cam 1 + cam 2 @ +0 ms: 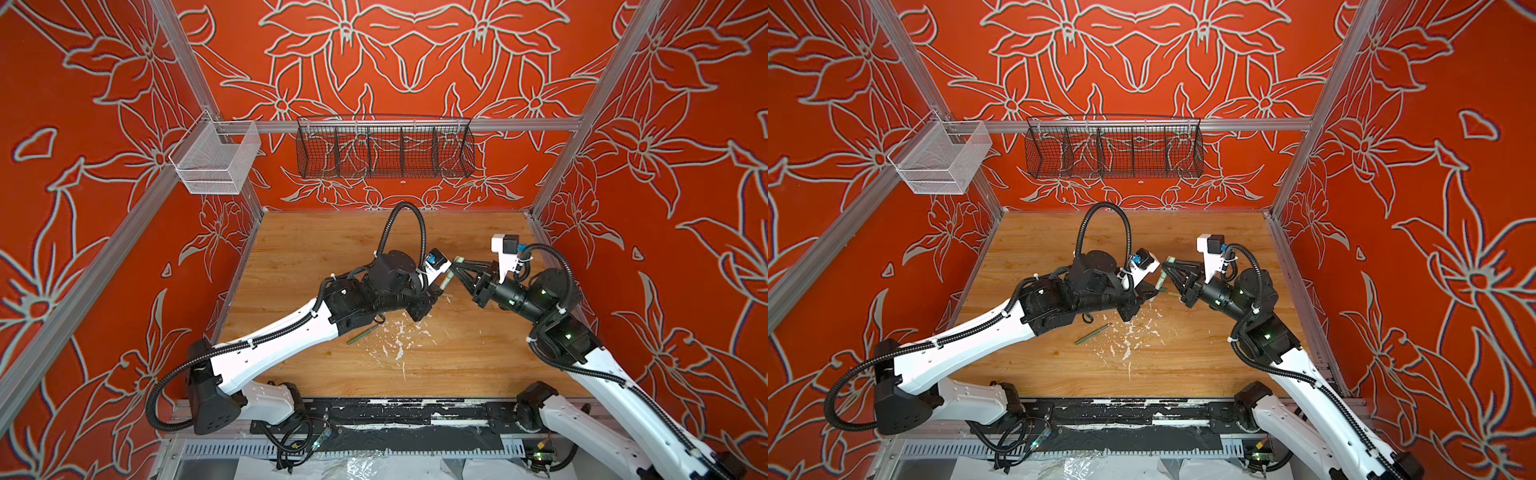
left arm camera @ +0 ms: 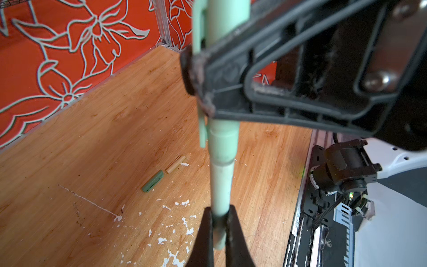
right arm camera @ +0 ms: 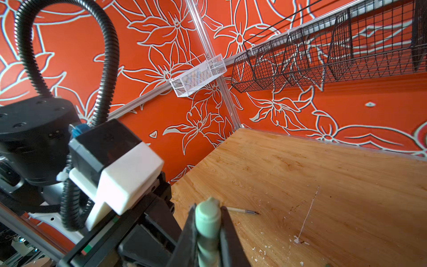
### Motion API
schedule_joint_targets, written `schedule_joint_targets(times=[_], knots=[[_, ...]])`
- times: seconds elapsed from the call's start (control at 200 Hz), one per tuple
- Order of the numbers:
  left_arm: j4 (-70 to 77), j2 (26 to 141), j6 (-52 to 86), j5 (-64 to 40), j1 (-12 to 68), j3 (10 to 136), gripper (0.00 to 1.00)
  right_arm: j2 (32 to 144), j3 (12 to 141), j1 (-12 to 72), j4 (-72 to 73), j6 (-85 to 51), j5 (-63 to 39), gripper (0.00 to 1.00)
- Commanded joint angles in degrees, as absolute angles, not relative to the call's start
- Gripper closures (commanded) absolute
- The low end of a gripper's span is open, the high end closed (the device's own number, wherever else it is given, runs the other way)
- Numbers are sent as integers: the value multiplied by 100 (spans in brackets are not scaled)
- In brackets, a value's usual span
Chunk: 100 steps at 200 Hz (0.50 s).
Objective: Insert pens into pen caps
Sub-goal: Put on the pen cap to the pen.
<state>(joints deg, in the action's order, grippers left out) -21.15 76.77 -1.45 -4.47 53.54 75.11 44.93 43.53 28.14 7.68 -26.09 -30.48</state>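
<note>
- While the left pincer [image 2: 219, 218] clamps the mint pen [image 2: 221, 185], the right pincer [image 3: 208, 231] clamps its cap [image 2: 226, 13]
- Their shared axis runs roughly upright, with the cap at the upper end

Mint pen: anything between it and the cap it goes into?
Nothing visible. The mint pen, gripped by the left gripper, runs straight into the mint cap held by the right gripper.

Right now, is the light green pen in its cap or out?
In: the pen vanishes into the cap that the right gripper holds; how deep, cannot tell.
</note>
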Motion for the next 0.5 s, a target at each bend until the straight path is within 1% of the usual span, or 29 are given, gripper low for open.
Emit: schedule_joint_targets(times=[0.0,0.305,0.495], knots=[[-192,7453,-158,-123,5161,8101,100,4563,4021,3099,-682,-2723,-4000,100],[-65,7438,-156,-166,5159,8148,100,4488,3661,3257,-297,-2900,-3704,100],[-17,7444,-90,-246,5150,8095,100,4494,3768,3270,-139,-2894,-3559,100]])
